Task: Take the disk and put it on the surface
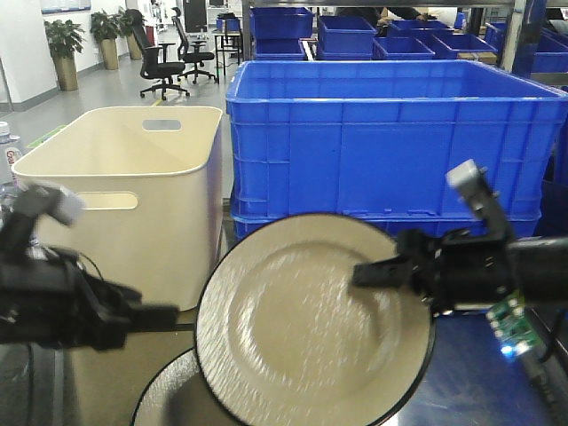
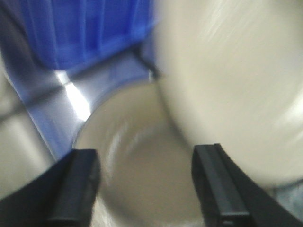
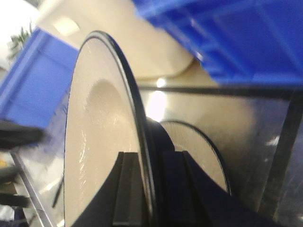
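Note:
The disk (image 1: 302, 328) is a beige plate with a dark rim, held on edge with its face toward the front camera. My right gripper (image 1: 359, 273) is shut on its right rim; in the right wrist view the fingers (image 3: 130, 189) pinch the disk (image 3: 94, 142) edge-on. A second, similar plate (image 1: 164, 395) lies flat beneath it on the shiny steel surface (image 3: 255, 123). At the left my left gripper (image 1: 164, 315) is open and empty. It hovers over the flat plate (image 2: 137, 156), with the raised disk (image 2: 236, 71) on its right.
A cream plastic bin (image 1: 133, 169) stands behind the plates at left. Stacked blue crates (image 1: 390, 133) stand at centre and right. Thin black tape lines (image 3: 213, 90) cross the steel top. Office chairs and more blue crates are far behind.

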`<state>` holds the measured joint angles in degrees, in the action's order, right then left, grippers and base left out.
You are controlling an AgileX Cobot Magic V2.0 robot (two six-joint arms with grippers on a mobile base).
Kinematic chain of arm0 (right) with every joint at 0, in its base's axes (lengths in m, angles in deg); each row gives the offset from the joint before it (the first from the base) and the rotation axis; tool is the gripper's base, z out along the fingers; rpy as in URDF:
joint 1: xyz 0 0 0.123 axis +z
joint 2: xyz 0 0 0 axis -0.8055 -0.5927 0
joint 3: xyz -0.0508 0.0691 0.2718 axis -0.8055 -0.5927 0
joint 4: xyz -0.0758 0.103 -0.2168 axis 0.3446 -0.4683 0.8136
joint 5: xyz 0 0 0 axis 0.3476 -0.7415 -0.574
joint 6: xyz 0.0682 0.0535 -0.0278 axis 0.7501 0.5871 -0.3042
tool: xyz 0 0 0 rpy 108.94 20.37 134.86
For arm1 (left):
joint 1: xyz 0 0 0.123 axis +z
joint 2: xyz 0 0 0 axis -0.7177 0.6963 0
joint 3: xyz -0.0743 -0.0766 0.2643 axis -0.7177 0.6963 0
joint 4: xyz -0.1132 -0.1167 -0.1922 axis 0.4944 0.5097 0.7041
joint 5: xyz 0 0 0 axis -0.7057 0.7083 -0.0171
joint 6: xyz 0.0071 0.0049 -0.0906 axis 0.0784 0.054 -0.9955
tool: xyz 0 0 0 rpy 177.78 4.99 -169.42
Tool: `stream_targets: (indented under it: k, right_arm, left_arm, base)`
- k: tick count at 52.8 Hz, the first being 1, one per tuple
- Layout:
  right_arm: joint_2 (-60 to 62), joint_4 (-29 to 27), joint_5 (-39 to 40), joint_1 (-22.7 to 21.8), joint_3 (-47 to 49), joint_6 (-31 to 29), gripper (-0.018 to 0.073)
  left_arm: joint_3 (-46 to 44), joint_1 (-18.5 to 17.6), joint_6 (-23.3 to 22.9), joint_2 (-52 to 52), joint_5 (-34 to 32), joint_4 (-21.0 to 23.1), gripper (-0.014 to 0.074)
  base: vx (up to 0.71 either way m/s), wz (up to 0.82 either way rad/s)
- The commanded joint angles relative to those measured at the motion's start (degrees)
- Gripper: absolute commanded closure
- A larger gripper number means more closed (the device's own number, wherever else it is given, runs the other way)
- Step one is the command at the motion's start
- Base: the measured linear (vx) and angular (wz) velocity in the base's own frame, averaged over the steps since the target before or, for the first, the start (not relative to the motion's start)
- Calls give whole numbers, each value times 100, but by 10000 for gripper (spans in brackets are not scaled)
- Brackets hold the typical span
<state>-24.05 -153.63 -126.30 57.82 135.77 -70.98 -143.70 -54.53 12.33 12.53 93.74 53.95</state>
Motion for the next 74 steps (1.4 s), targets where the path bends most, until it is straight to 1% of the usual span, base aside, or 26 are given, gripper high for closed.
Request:
stream_targets:
  k: [1,4,7,12,16,19,23,26,31,37,42,49,54,57,60,62,63,65,66,67,68,69,70,71,73,74]
  right_arm:
    - [0,-621,152,202,205,-9,561]
    - [-140,-584,197,369,205,-9,558]
    - [-296,-514,272,546,205,-4,551]
    - [-540,-413,356,829,205,-8,517]
    - [-690,-317,337,978,205,-8,463]
    - [-729,-213,337,1065,205,-37,402]
    - [-731,-87,332,1070,205,-176,317]
    - [-696,-8,327,1065,205,-232,231]
    - [-624,184,404,1040,205,-273,102]
    - [-493,617,667,1033,205,-554,-4]
    - [-320,1114,1165,1033,205,-864,-48]
    - [-1,2008,2099,1033,205,-1043,-39]
    - [241,2780,2510,1033,205,-990,-15]
    - [404,3166,2646,1033,205,-885,17]
    - [589,3510,2664,1033,205,-623,88]
    - [716,3748,2631,1033,205,-382,149]
    - [796,3909,2599,1033,205,-212,193]
    - [964,4264,2512,1033,205,121,278]
    - [1022,4390,2432,1033,205,343,316]
    - [1112,4587,2369,1033,205,493,373]
    - [1237,4868,2222,1033,205,795,454]
    - [1301,5011,2140,1033,205,939,495]
    - [1395,5219,2006,1033,205,1143,556]
    - [1458,5347,1878,1033,205,1344,576]
    - [1648,5694,1626,1033,205,1700,575]
    - [1751,5831,1555,1033,186,1801,574]
  left_arm:
    - [-195,-36,-203,-538,-655,278,167]
    - [-195,-36,-295,-719,-840,197,213]
    - [-195,-36,-406,-858,-884,128,273]
    - [-195,-36,-496,-1005,-832,128,402]
    - [-195,-36,-496,-1053,-775,79,526]
    - [-195,-36,-496,-1078,-718,-3,610]
    - [-195,-36,-515,-1086,-626,-69,607]
    - [-195,-36,-632,-1086,-557,-153,605]
    - [-195,-36,-648,-1086,-514,-208,605]
    - [-195,-36,-648,-1086,-498,-213,604]
    - [-195,-36,-648,-1086,-443,-213,604]
    - [-195,-36,-712,-1086,-359,-331,604]
    - [-195,-36,-1045,-1086,-336,-732,604]
    - [-195,-36,-1453,-1086,-322,-1196,604]
    - [-195,-36,-2053,-1080,-282,-1915,604]
    - [-195,-36,-2617,-1080,-222,-2637,604]
    - [-195,-36,-2818,-1080,-191,-2908,604]
    - [-195,-36,-3453,-1080,-62,-3769,604]
    - [-195,-36,-3665,-1080,-4,-4064,604]
    - [-195,-36,-3964,-1080,92,-4505,604]
    - [-188,-36,-4318,-1080,232,-5067,604]
    - [-181,-36,-4468,-1080,298,-5337,604]
    - [-175,-36,-4659,-1080,396,-5714,604]
    - [-166,-36,-4772,-1087,465,-5948,604]
    - [-99,-36,-5010,-1103,594,-6516,604]
    - [-65,-36,-5092,-1126,613,-6713,604]
  base:
    - [0,0]
    - [0,0]
    - [0,0]
    - [0,0]
    - [0,0]
    - [0,0]
    - [0,0]
    - [0,0]
    - [0,0]
    - [0,0]
    - [0,0]
    - [0,0]
    - [0,0]
    - [0,0]
    - [0,0]
    - [0,0]
    - [0,0]
    - [0,0]
    - [0,0]
    - [0,0]
    - [0,0]
    - [0,0]
    - [0,0]
    - [0,0]
    - [0,0]
    - [0,0]
